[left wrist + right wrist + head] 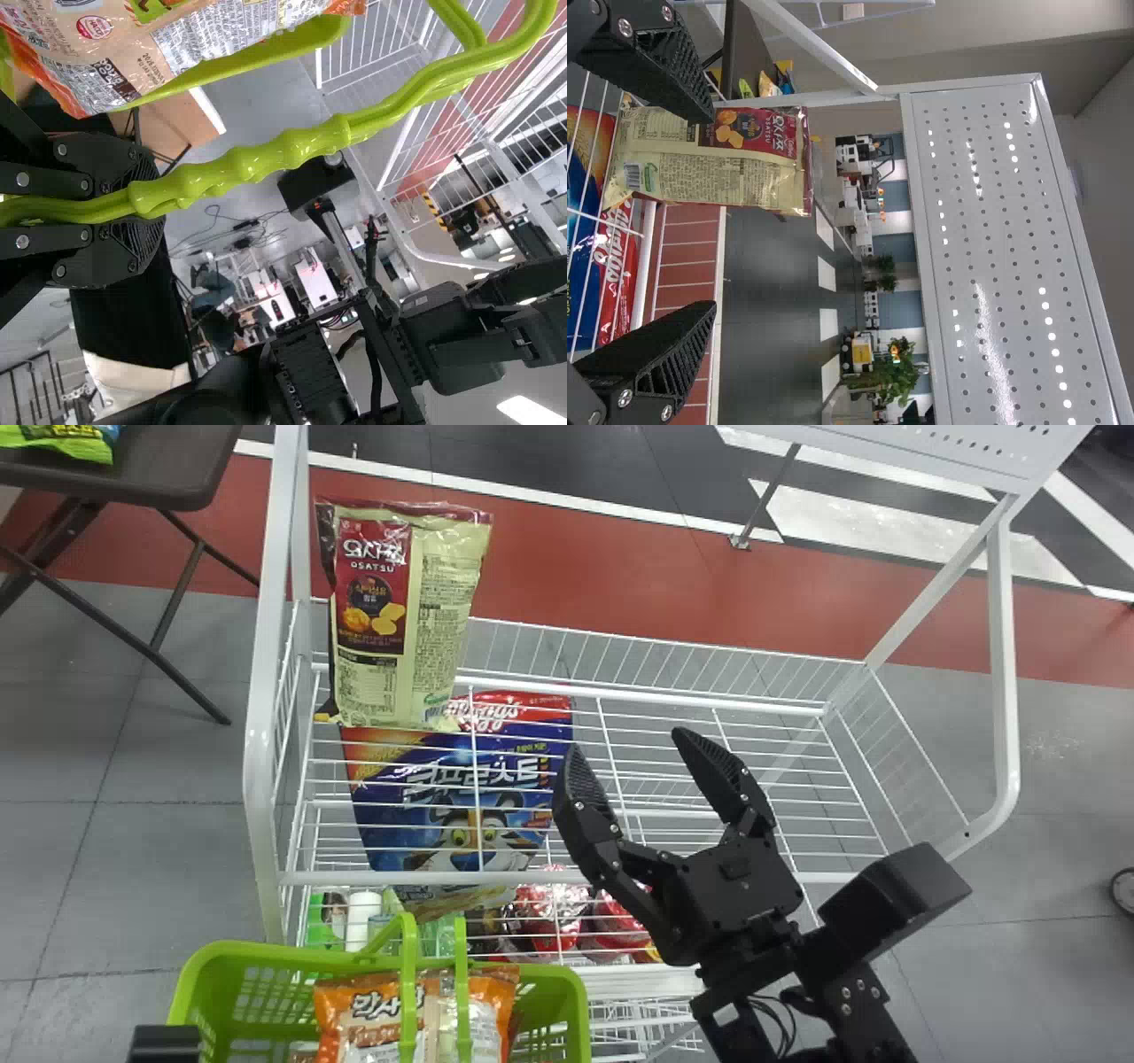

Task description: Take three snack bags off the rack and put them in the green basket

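From afar, I am holding my right black, two-fingered end effector (625, 746) spread apart, an upright cream-and-maroon foil snack bag (434, 602) standing at its ten o'clock on the white wire rack (259, 717).

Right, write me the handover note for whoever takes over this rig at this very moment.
Left pincer: closed around the handle of the green basket.
Right pincer: open and empty over the rack, to the right of the remaining snack bag.
Done: at least one orange snack bag is in the basket; I can't tell how many lie under it.
Left to do: the cream-and-red snack bag stands at the rack's left end, not yet taken. It is probably the next pick; check the basket's count against three.
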Robot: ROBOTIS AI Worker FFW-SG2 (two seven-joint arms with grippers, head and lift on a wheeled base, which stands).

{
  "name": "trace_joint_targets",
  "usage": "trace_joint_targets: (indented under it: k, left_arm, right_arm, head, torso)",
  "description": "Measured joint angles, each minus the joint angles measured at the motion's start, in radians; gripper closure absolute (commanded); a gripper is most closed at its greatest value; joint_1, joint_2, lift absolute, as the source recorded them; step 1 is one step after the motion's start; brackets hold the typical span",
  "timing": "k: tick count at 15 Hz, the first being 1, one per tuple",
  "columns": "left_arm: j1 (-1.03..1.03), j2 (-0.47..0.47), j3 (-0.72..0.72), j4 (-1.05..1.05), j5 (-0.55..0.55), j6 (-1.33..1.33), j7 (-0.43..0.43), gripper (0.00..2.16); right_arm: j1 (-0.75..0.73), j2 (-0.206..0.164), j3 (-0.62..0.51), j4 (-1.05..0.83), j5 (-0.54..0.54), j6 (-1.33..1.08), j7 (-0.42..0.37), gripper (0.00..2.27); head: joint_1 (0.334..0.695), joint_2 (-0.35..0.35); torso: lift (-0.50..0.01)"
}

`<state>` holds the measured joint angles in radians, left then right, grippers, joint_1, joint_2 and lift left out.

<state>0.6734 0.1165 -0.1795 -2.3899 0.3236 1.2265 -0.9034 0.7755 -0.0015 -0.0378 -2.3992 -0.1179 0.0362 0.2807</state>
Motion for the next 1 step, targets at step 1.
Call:
trace_joint_targets:
  k: [1]
  left_arm:
    - [0.0,0.0,0.0,0.0,0.0,0.0,0.0,1.93]
  right_arm:
    - [0.0,0.0,0.0,0.0,0.0,0.0,0.0,0.07]
  head:
    - [0.695,-0.35]
  torso:
    - [-0.025]
